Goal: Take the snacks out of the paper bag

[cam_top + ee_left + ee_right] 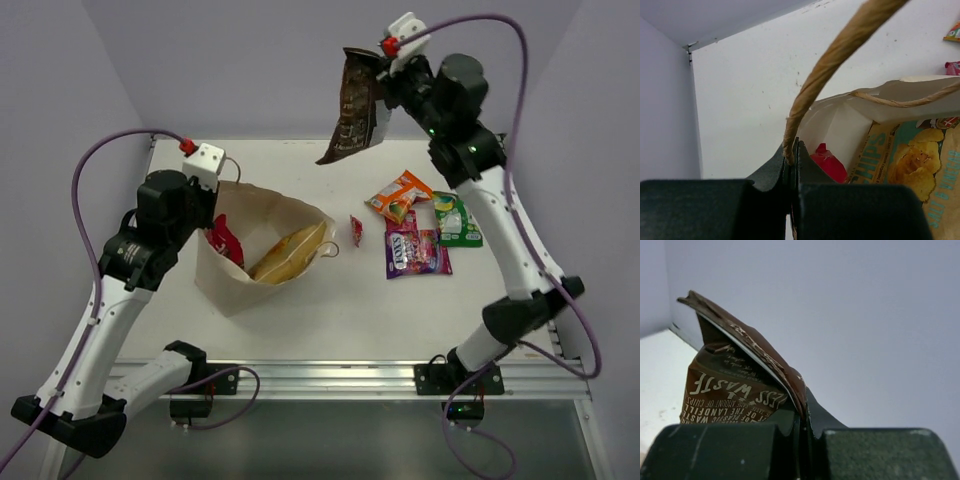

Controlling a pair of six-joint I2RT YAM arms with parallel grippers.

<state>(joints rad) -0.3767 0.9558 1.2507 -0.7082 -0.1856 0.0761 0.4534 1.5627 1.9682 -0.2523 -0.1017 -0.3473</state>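
The right claw (382, 68) is clenched on the top edge of the dark brown packet (352, 115), high above the paper bag (235, 275) and off to its right. The left claw (791, 165) pinches the bag's rim. A yellow chip packet (290, 250) and a red packet (225, 240) lie inside the bag. The brown packet hangs by a thin edge, so it could slip out and drop back near the bag.

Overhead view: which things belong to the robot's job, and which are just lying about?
Job: beige kraft paper bag; yellow chip bag and red packet inside it; dark brown foil packet in right gripper; left gripper pinching the bag's rim; orange packet, green packet, magenta packet, tiny red packet, all out.
Just there: purple cables; metal front rail.
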